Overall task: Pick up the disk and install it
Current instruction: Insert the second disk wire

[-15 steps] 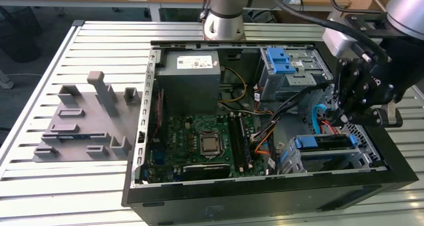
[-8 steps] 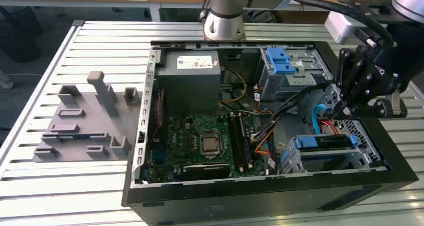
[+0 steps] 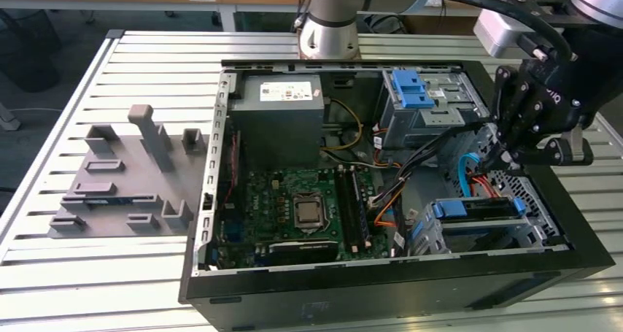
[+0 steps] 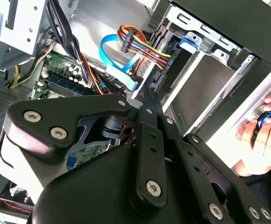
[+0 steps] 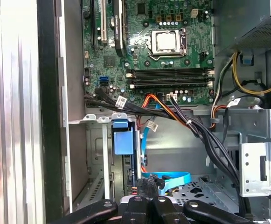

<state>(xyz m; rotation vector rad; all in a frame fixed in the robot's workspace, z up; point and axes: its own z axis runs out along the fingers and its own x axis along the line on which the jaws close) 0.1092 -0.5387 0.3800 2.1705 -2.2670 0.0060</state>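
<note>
The open computer case [image 3: 389, 273] lies on the slatted bench [image 3: 87, 273]. Inside it, near the exterior view's right, the disk [image 3: 475, 209] sits in the lower drive cage. The gripper [image 3: 506, 157] hovers just above that cage; its jaws look closed together, holding nothing. A person's hand [image 4: 261, 135] rests by the case edge.

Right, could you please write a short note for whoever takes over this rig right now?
Gripper: about level with the top of the open computer case, just above the drive cage on the exterior view's right.
Disk: in that cage, blue rails showing.
Done: disk picked up and brought into the cage.
Left: whether it is fully seated or cabled cannot be told, so check.
Note: a person's hand is beside the case.
</note>
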